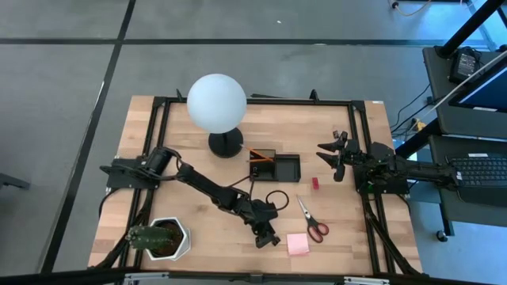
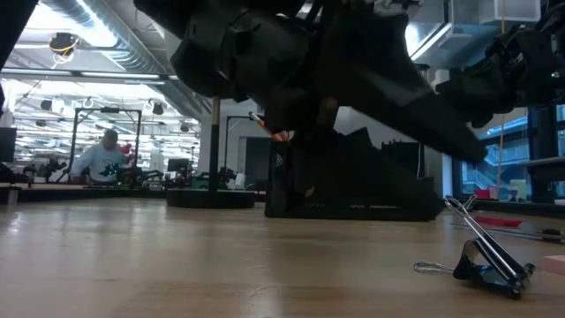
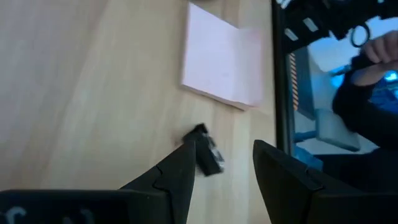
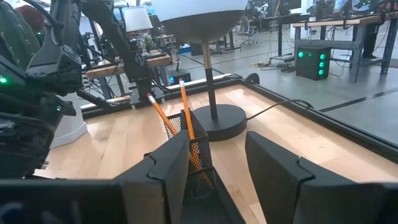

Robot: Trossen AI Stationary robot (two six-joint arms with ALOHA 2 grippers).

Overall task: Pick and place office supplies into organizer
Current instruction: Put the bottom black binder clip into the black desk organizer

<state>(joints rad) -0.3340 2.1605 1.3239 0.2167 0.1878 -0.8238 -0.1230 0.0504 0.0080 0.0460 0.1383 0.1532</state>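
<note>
Wooden boards make up the surface (image 1: 198, 170), framed by black rails, with grey floor around it and a person at a distant bench in the low view. A white globe lamp (image 1: 216, 103) and a potted plant (image 1: 158, 238) stand on it.

Near the front edge, the left claw (image 1: 267, 235) hovers low with its fingers (image 3: 171, 174) spread open, holding nothing. Just ahead of them lies a binder clip (image 3: 206, 154), small and black, resting on the wood with its wire handles sticking out (the low view shows them angled upward). It looks light and rigid, with smooth metal that may slip or skid aside if pushed. The best hold is probably across the folded black body, not the thin springy wires.

Just beside the clip lies a pink sticky-note pad (image 1: 298, 244), flat and low, likely hard to get under. Red-handled scissors (image 1: 312, 221) lie near it, and a small red block (image 1: 314, 184) sits further back.

Behind these, close to the lamp's base, stands the black organizer (image 1: 287, 168), with orange pencils (image 4: 184, 118) leaning in one compartment.

At the right side of the surface, the right claw (image 1: 333, 157) waits, raised, fingers open and empty, facing the organizer.
</note>
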